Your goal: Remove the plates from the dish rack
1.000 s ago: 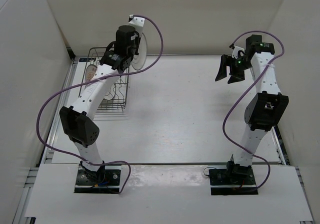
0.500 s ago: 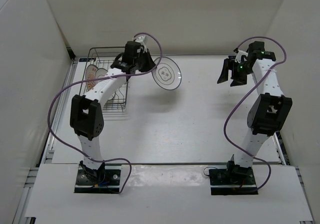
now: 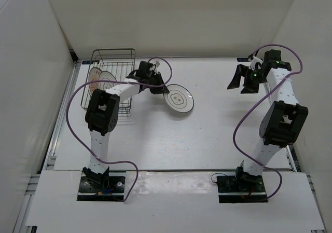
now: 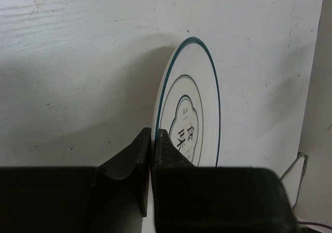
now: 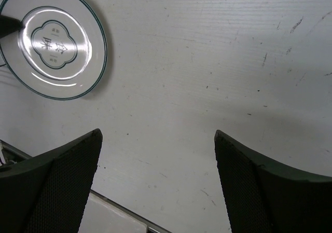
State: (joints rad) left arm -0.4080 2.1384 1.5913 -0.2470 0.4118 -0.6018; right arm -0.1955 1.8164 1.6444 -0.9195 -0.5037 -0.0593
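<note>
My left gripper [image 3: 162,89] is shut on the rim of a white plate [image 3: 179,98] with a dark rim line and dark centre motif. It holds the plate face up, low over the table, to the right of the dish rack [image 3: 118,54]. In the left wrist view the fingertips [image 4: 162,137] pinch the plate's [image 4: 199,103] near edge. The same plate shows in the right wrist view [image 5: 54,41]. An orange-brown plate [image 3: 93,77] and a second white plate [image 3: 107,78] stand upright in the rack. My right gripper [image 3: 244,78] is open and empty at the far right, also in its wrist view [image 5: 158,139].
White walls enclose the table on the left, back and right. The rack stands at the back left corner. A metal rail [image 3: 59,124] runs along the table's left edge. A purple cable [image 3: 78,95] loops beside the left arm.
My left arm has swung the white plate from above the rack to the right and down, turning it from upright to face up. My right gripper has drifted slightly right.
</note>
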